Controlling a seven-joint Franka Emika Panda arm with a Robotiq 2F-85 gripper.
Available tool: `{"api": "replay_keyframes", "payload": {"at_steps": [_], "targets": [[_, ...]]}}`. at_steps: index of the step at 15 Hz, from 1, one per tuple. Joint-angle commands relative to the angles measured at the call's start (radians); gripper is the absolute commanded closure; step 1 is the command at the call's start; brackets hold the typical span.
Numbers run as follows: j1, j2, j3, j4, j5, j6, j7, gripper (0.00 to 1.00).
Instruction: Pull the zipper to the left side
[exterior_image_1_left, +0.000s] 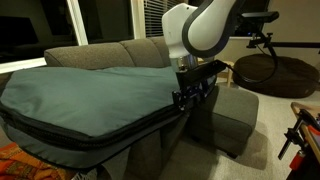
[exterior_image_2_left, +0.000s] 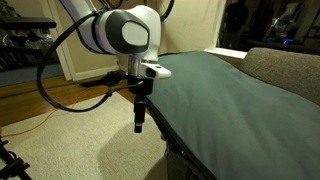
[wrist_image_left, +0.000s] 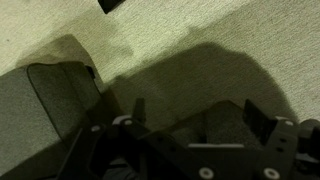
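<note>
A large grey-green bag (exterior_image_1_left: 90, 95) lies on a sofa, with a black zipper band (exterior_image_1_left: 95, 138) running along its front edge. It shows in both exterior views, as does the zipper band (exterior_image_2_left: 185, 150) on the bag (exterior_image_2_left: 225, 90). My gripper (exterior_image_1_left: 190, 92) hangs at the bag's corner, fingers pointing down (exterior_image_2_left: 139, 118). In the wrist view the two fingers (wrist_image_left: 200, 115) stand apart, open, over the shadowed carpet. The zipper pull is too dark to make out.
The grey sofa (exterior_image_1_left: 150, 50) carries the bag. A grey ottoman (exterior_image_1_left: 235, 115) stands close beside the gripper and also shows in the wrist view (wrist_image_left: 40, 105). A brown beanbag (exterior_image_1_left: 268, 68) sits behind. Light carpet (wrist_image_left: 200, 40) lies below. Cables trail on the floor (exterior_image_2_left: 40, 110).
</note>
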Motion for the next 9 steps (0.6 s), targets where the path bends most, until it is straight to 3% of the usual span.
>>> {"api": "replay_keyframes", "payload": {"at_steps": [1,9], "targets": [[-0.034,0.044,-0.004,0.059,0.021,-0.077,-0.110,0.00],[-0.080,0.100,-0.052,0.160,-0.015,-0.199,-0.308,0.00]]}}
